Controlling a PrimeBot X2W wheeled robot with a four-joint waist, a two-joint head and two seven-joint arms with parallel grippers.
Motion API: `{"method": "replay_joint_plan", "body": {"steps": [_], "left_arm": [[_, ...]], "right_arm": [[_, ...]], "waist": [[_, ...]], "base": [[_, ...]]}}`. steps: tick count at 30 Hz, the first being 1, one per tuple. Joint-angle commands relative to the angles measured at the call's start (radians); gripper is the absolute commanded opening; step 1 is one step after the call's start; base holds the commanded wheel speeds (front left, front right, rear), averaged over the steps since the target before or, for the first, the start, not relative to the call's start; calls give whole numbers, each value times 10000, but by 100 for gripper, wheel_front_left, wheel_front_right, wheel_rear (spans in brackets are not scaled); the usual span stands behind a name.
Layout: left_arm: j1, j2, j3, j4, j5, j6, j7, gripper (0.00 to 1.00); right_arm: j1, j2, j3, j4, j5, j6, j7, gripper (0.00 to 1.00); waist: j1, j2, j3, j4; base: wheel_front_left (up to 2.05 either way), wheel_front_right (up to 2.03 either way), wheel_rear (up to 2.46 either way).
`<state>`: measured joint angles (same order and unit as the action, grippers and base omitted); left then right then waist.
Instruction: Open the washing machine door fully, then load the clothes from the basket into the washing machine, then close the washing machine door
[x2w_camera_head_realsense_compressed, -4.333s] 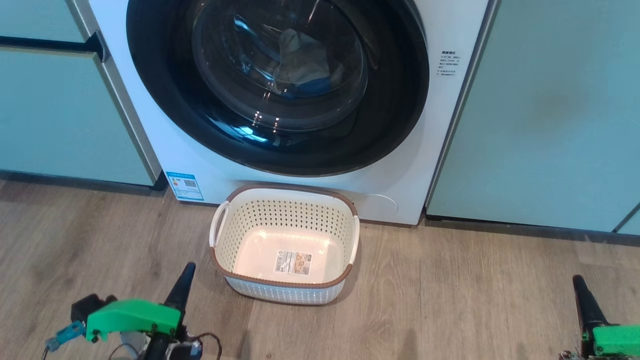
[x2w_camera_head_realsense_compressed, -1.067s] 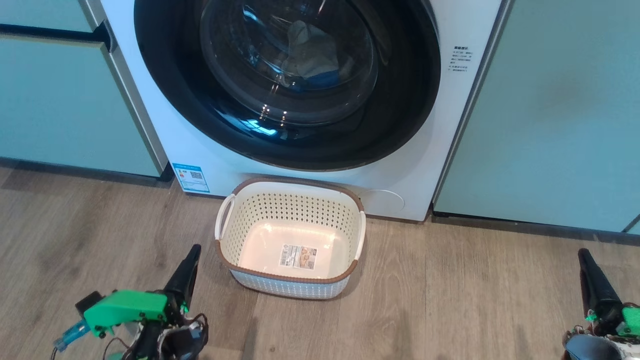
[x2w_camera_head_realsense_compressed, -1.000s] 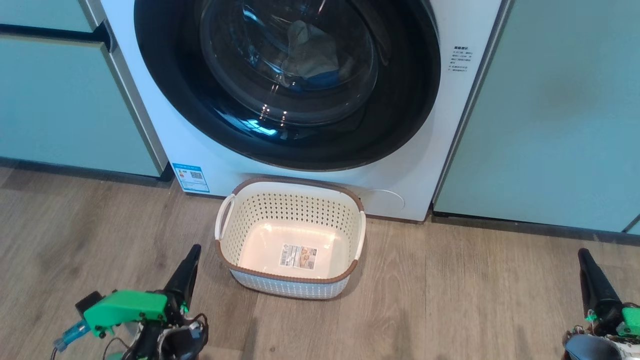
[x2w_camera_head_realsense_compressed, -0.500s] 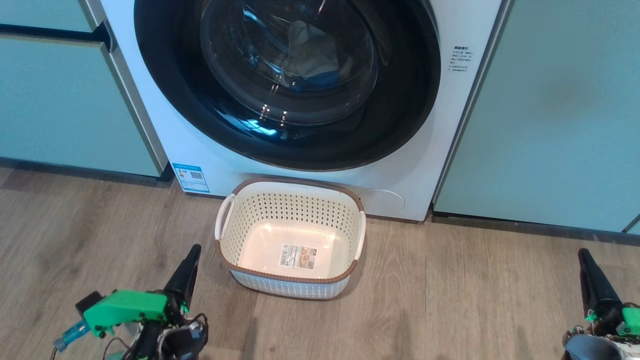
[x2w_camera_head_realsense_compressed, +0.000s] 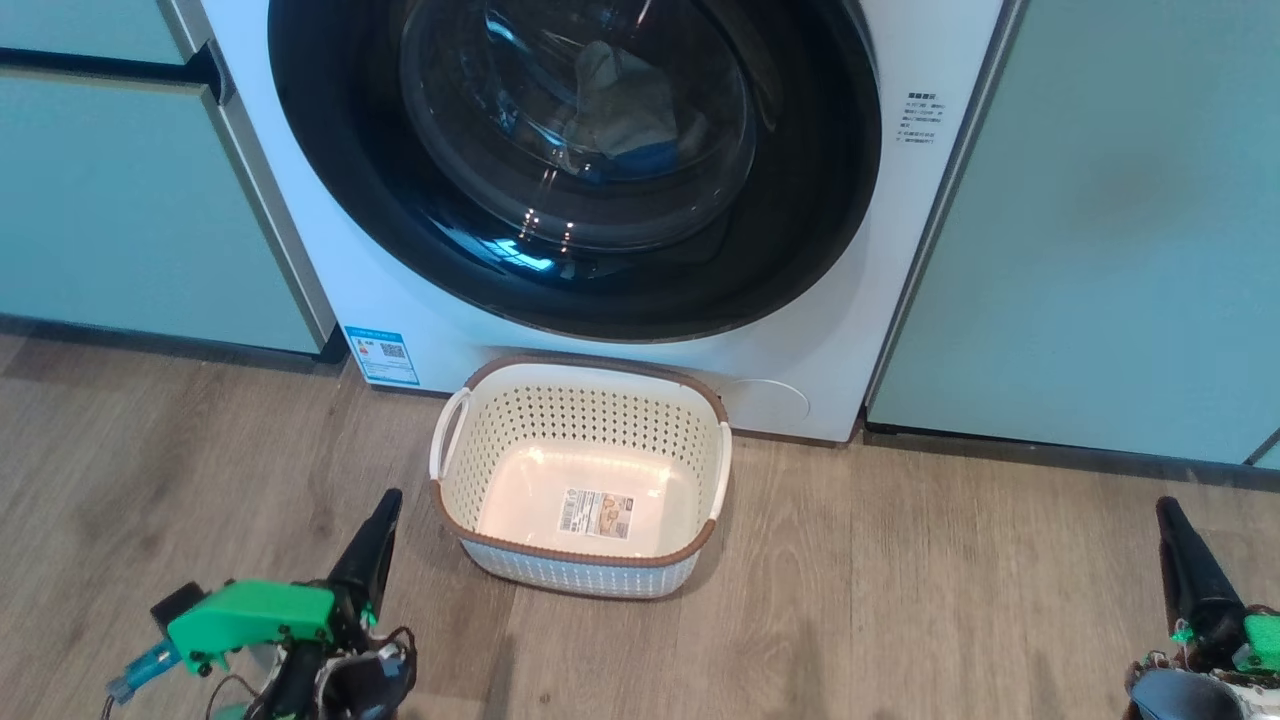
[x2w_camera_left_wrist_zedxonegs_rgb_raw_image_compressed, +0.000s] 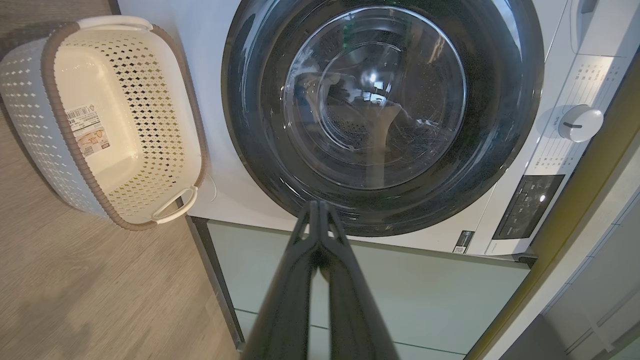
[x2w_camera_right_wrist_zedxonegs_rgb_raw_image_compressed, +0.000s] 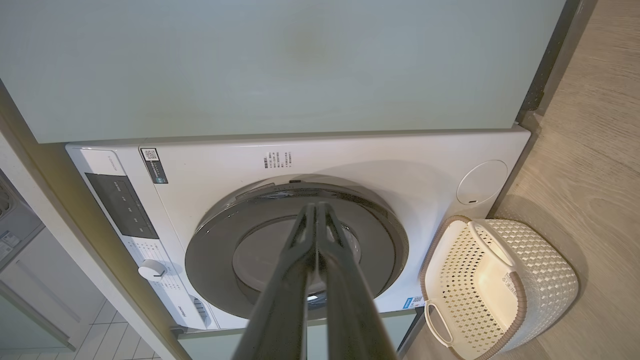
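Note:
The white washing machine (x2w_camera_head_realsense_compressed: 820, 340) stands between pale green cabinets, and its black-rimmed round door (x2w_camera_head_realsense_compressed: 800, 230) is closed flat against the front. Through the glass a grey-looking cloth with a blue part, the clothes (x2w_camera_head_realsense_compressed: 620, 105), lies inside the drum. The cream basket (x2w_camera_head_realsense_compressed: 580, 555) sits on the floor right in front of the machine, holding nothing but a label on its bottom. My left gripper (x2w_camera_head_realsense_compressed: 385, 503) hovers low at the basket's left, its fingers pressed together, as the left wrist view shows (x2w_camera_left_wrist_zedxonegs_rgb_raw_image_compressed: 318, 207). My right gripper (x2w_camera_head_realsense_compressed: 1167, 508) is far right, also shut (x2w_camera_right_wrist_zedxonegs_rgb_raw_image_compressed: 316, 209).
Pale green cabinet doors (x2w_camera_head_realsense_compressed: 120, 200) (x2w_camera_head_realsense_compressed: 1110, 220) flank the machine. Wood-look flooring (x2w_camera_head_realsense_compressed: 900, 600) stretches between me and the machine. A control panel with a round knob (x2w_camera_left_wrist_zedxonegs_rgb_raw_image_compressed: 580, 122) runs along the machine's top.
Over the last second nothing has visibly moved. Since the oldest frame the head camera has shifted slightly, and both grippers sit a little higher in the picture.

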<state>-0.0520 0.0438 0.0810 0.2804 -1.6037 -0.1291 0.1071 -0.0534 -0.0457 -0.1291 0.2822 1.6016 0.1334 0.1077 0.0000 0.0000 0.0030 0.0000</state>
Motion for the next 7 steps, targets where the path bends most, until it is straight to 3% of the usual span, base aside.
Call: {"method": "replay_joint_plan", "body": {"steps": [1, 7], "left_arm": [[-563, 64, 328, -353, -49, -16, 61, 0], [-563, 64, 328, -353, -49, -16, 61, 0]], "right_arm": [[-549, -45, 156, -372, 72, -27, 54, 0], [-549, -45, 156, -372, 72, -27, 54, 0]], "waist": [[0, 0, 0, 0], [0, 0, 0, 0]], "base": [[0, 0, 0], [0, 0, 0]]}}
